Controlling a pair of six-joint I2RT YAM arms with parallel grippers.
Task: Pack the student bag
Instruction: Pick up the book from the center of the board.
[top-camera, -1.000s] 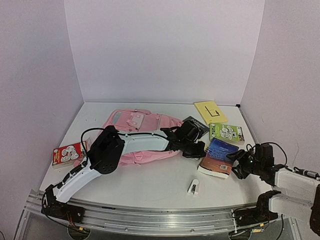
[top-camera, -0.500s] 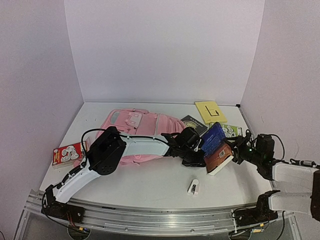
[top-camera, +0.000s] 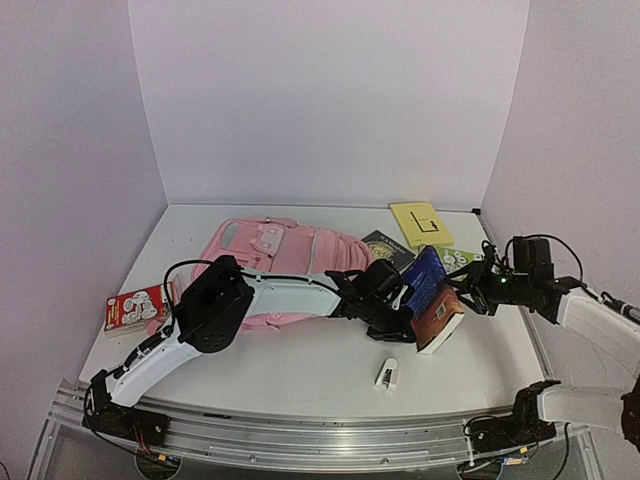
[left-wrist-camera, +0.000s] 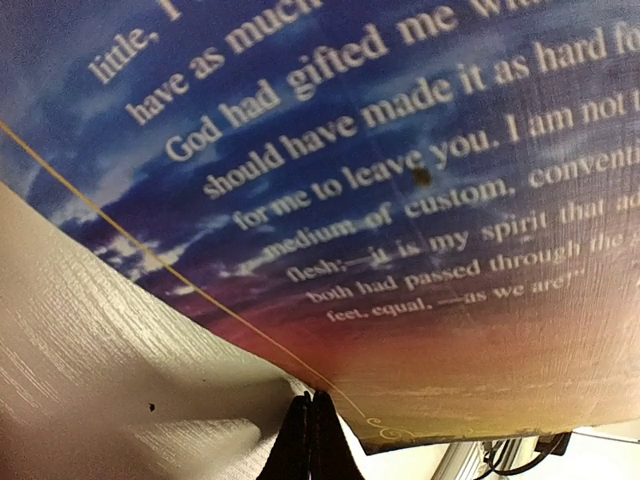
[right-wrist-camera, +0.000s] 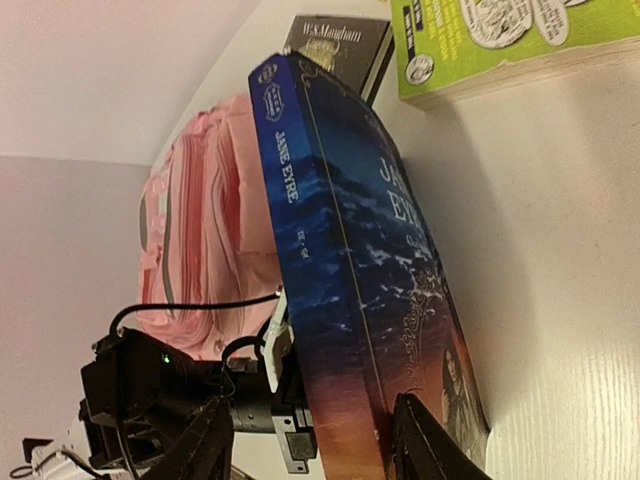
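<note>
Surface (top-camera: 300, 365) white, walled at back and both sides. The student bag (top-camera: 290, 255) lies flat on it toward the back, left of centre. Long axis of the bag runs left to right across the surface, rounded end to the left, narrower right end pointing at a dark paperback (top-camera: 388, 246); which end is the top, cannot tell. Left arm (top-camera: 270, 292) reaches from the near left corner across the bag's near edge. Left gripper (top-camera: 400, 310) sits low just off the bag's right end, close under the lifted book. In the left wrist view its fingers (left-wrist-camera: 300, 440) are pressed tip to tip; the white surface runs up to them. Right arm (top-camera: 590, 320) comes in from the right. Right gripper (top-camera: 462, 298) is part open around a thick blue-and-brown paperback (top-camera: 428, 290), spine reading JANE EYRE, with one finger (right-wrist-camera: 418, 440) on the cover and the other on the far side. This book is tilted steeply, spine uppermost, page edge down and toward the near side; contact between its lower corner and the surface, cannot tell. It stands between the two grippers. Yellow pad (top-camera: 421, 222) at the back right. Green book (top-camera: 460, 258) just behind the right gripper, partly hidden. Red box (top-camera: 135, 308) at the left edge, well apart from the rest. Small white object (top-camera: 387, 374) lies alone near the front, below the book.
</note>
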